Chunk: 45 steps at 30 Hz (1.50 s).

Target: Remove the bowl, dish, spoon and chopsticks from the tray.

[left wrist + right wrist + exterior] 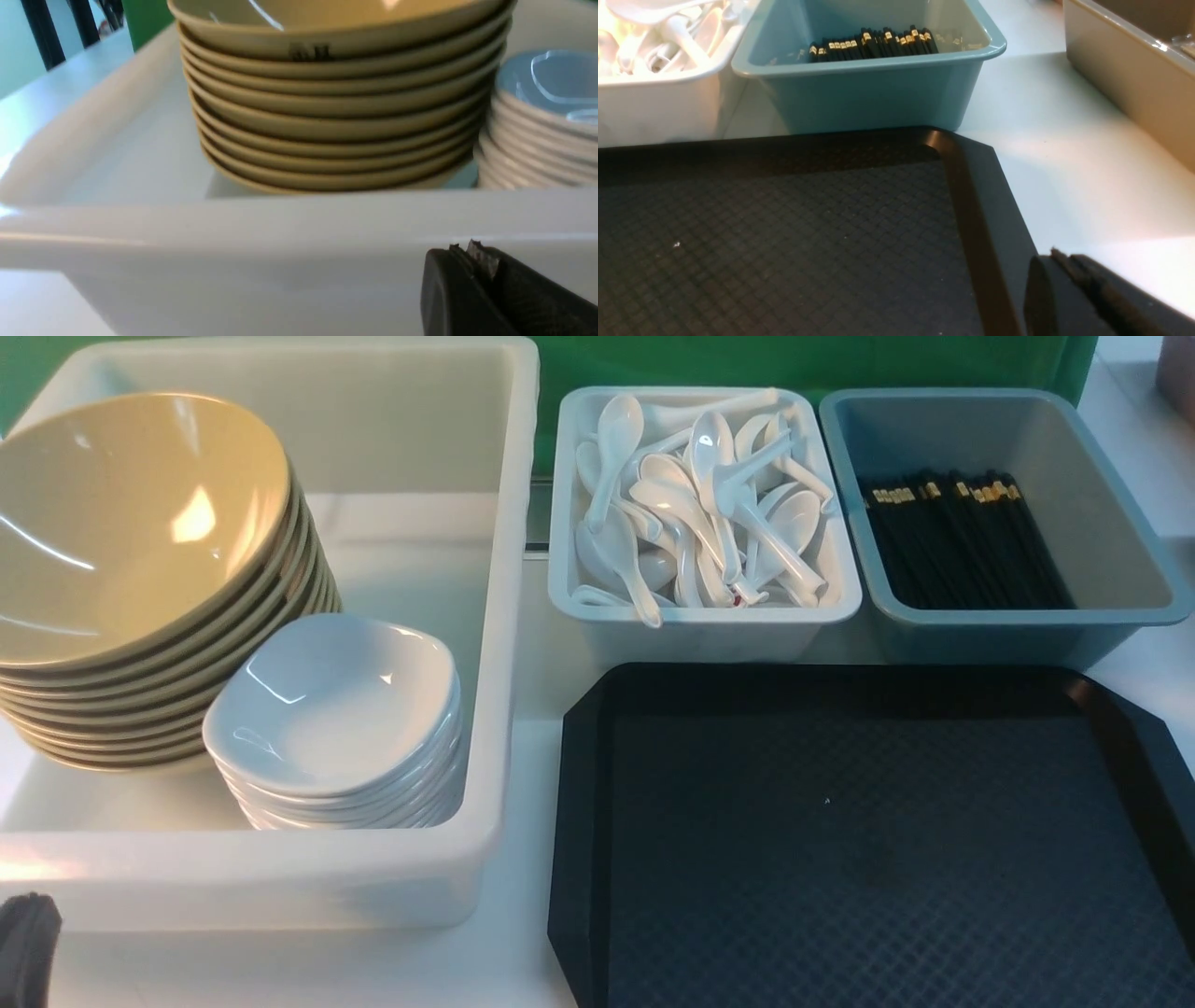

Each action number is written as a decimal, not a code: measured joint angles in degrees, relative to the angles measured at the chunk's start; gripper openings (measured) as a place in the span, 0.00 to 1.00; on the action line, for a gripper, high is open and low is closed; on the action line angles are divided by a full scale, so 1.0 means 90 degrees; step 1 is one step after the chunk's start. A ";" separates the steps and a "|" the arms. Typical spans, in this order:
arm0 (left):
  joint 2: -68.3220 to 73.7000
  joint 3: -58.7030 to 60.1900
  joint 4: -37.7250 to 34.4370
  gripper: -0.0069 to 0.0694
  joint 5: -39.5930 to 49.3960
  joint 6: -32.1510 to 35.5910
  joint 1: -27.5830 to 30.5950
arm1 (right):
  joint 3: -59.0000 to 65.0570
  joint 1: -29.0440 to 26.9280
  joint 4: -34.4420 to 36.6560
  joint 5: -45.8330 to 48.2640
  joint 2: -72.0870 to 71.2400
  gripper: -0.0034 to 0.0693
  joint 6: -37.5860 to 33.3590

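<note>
Front view: the tray (868,840) lies bare at 4 o'clock; bowls (131,523) and dishes (336,709) are stacked in the tub (280,887) at 9, spoons (700,495) and chopsticks (962,541) binned at 1. Looks finished.

Left wrist: left fingers (472,284) pressed together, empty, just outside the tub wall, the bowl stack beyond.

Right wrist: right fingers (1069,289) together, empty, at the tray's rim.

Tub (495,616): left of tray (579,821).
Bowls (140,523): stacked in tub, at its left.
Dishes (336,709): stacked in tub, right of and before bowls.
Spoon bin (700,616): behind tray, holding spoons (700,495).
Chopstick bin (1102,523): right of spoon bin, holding chopsticks (962,541).
</note>
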 joint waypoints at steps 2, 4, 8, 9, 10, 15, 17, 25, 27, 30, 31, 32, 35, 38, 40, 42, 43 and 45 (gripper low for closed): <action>0.0000 0.0002 0.0008 0.08 0.0163 0.0000 -0.0042 | 0.0000 0.0000 0.0000 0.0000 0.0000 0.11 0.0000; 0.0000 0.0002 0.0015 0.08 0.0176 0.0000 -0.0063 | 0.0000 0.0000 0.0000 0.0000 0.0000 0.11 0.0000; 0.0000 0.0002 0.0060 0.08 0.0176 0.0000 -0.0063 | 0.0000 0.0000 0.0000 0.0000 0.0000 0.11 0.0000; 0.0000 0.0002 0.0060 0.08 0.0176 0.0000 -0.0063 | 0.0000 0.0000 0.0000 0.0000 0.0000 0.11 0.0000; 0.0000 0.0002 0.0060 0.08 0.0176 0.0000 -0.0063 | 0.0000 0.0000 0.0000 0.0000 0.0000 0.11 0.0000; 0.0000 0.0002 0.0066 0.08 0.0176 0.0000 -0.0063 | 0.0000 0.0000 0.0000 0.0000 0.0000 0.12 0.0000; 0.0000 0.0002 0.0066 0.08 0.0176 0.0000 -0.0063 | 0.0000 0.0000 0.0000 0.0000 0.0000 0.13 0.0000; -0.0008 0.0002 0.0066 0.08 0.0176 0.0000 -0.0063 | 0.0000 0.0000 0.0000 0.0000 0.0000 0.13 0.0000; -0.0008 0.0002 0.0066 0.08 0.0176 0.0000 -0.0063 | 0.0000 0.0000 0.0000 0.0000 0.0000 0.13 0.0000; -0.0008 0.0002 0.0066 0.08 0.0176 0.0000 -0.0063 | 0.0000 0.0000 0.0000 0.0000 0.0000 0.14 0.0000; -0.0014 0.0002 0.0066 0.08 0.0176 0.0000 -0.0063 | 0.0000 0.0000 0.0000 0.0000 0.0000 0.14 0.0000; -0.0014 0.0002 0.0066 0.08 0.0176 0.0000 -0.0063 | 0.0000 0.0000 0.0000 0.0000 0.0000 0.14 0.0000; -0.0014 0.0002 0.0066 0.08 0.0176 0.0000 -0.0063 | 0.0000 0.0000 0.0000 0.0000 0.0000 0.15 0.0000; -0.0014 0.0002 0.0066 0.08 0.0176 0.0000 -0.0063 | 0.0000 0.0000 0.0000 0.0000 0.0000 0.15 0.0000; -0.0014 0.0002 0.0066 0.08 0.0176 0.0000 -0.0063 | 0.0000 0.0000 0.0000 0.0000 0.0000 0.16 0.0000; -0.0014 0.0002 0.0066 0.08 0.0176 0.0000 -0.0063 | 0.0000 0.0000 0.0000 0.0000 0.0000 0.16 0.0000; -0.0014 0.0002 0.0066 0.08 0.0176 0.0000 -0.0063 | 0.0000 0.0000 0.0000 0.0000 0.0000 0.16 0.0000; -0.0014 0.0002 0.0066 0.08 0.0176 0.0000 -0.0063 | 0.0000 0.0000 0.0000 0.0000 0.0000 0.16 0.0000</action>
